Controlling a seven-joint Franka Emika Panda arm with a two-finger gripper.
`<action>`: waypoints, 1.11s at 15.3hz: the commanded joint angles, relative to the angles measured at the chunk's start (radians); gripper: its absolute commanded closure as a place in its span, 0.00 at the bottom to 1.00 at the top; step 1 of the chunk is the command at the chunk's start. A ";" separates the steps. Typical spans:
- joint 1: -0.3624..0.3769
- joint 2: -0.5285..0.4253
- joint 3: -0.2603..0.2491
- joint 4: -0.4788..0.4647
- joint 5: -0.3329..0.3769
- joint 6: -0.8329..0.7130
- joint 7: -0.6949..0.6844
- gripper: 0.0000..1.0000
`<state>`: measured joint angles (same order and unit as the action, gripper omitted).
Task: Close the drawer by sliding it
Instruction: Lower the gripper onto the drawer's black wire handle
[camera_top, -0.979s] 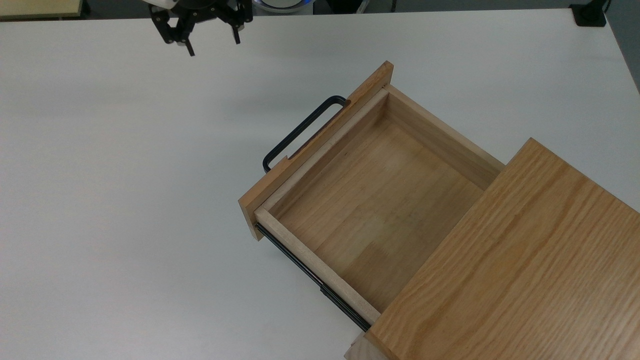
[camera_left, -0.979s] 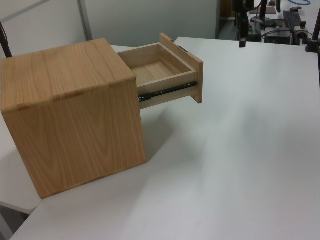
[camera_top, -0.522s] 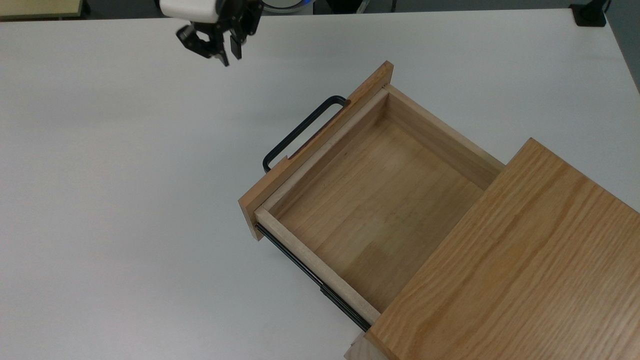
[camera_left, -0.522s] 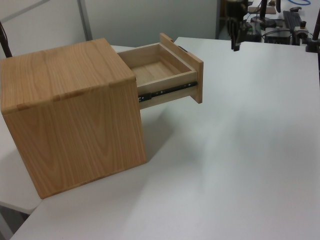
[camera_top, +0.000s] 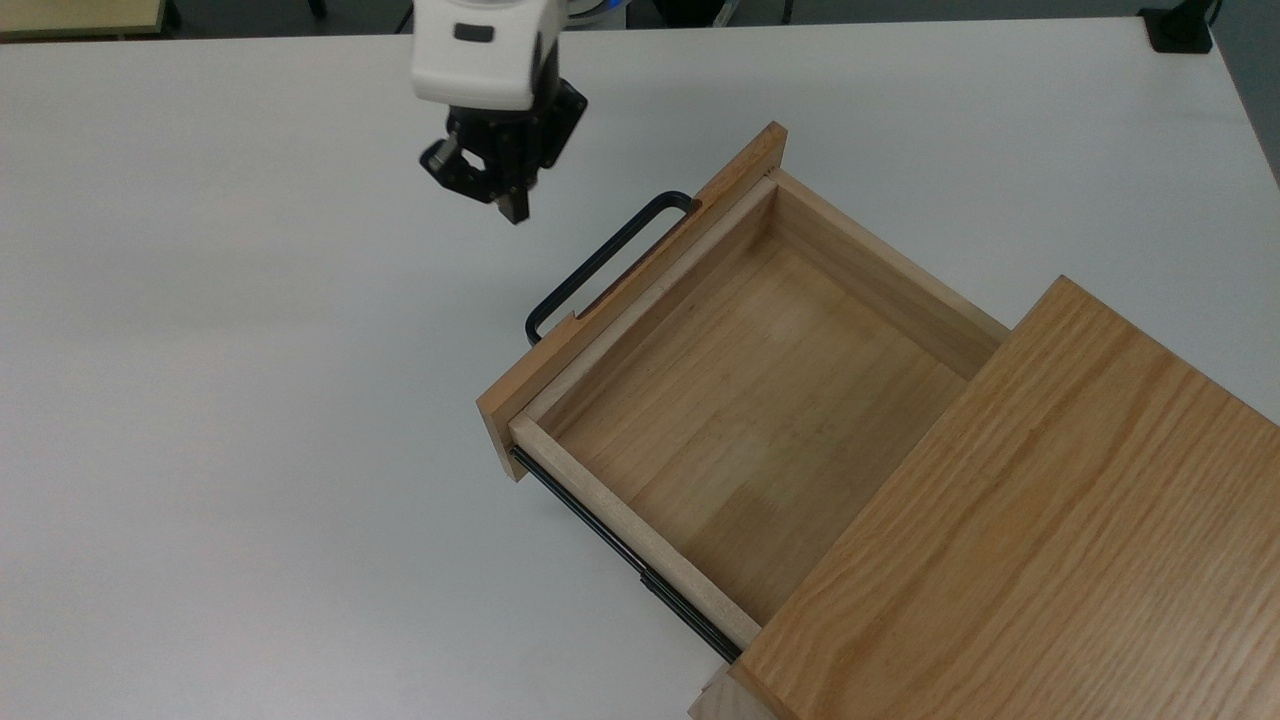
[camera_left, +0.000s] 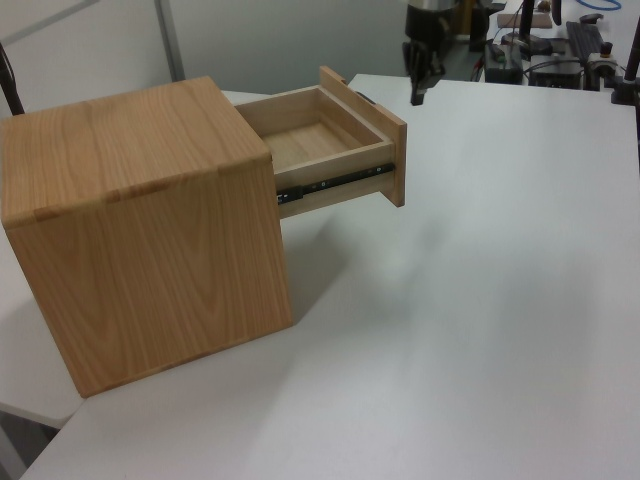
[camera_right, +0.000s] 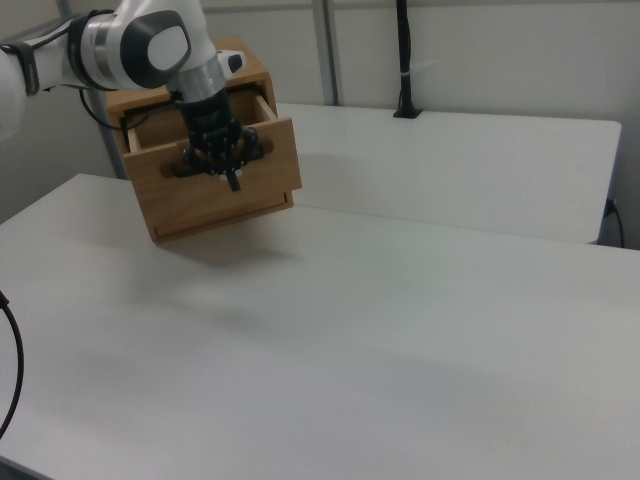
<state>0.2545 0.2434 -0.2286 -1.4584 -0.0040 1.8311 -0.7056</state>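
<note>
Top view: one drawer (camera_top: 745, 420) at frame centre, pulled well out of one oak cabinet (camera_top: 1040, 530) at lower right, on the white desk (camera_top: 220, 400). One gripper (camera_top: 492, 192) hangs upper left of its black handle (camera_top: 600, 262), apart from it, holding nothing; fingers look nearly together. Probably stiff wood on metal rails (camera_left: 335, 182), so light & smooth-sliding; best pushed square on the front panel (camera_left: 364, 135), near the handle's middle.

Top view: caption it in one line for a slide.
Gripper hovers over white table, short of the open, empty drawer and its black handle.
</note>
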 joint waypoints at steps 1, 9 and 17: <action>0.048 0.054 -0.012 0.050 0.016 0.049 0.017 1.00; 0.081 0.131 -0.012 0.098 0.073 0.236 0.260 1.00; 0.161 0.238 -0.012 0.188 0.105 0.368 0.389 1.00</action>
<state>0.3783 0.4017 -0.2281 -1.3722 0.0839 2.1675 -0.3673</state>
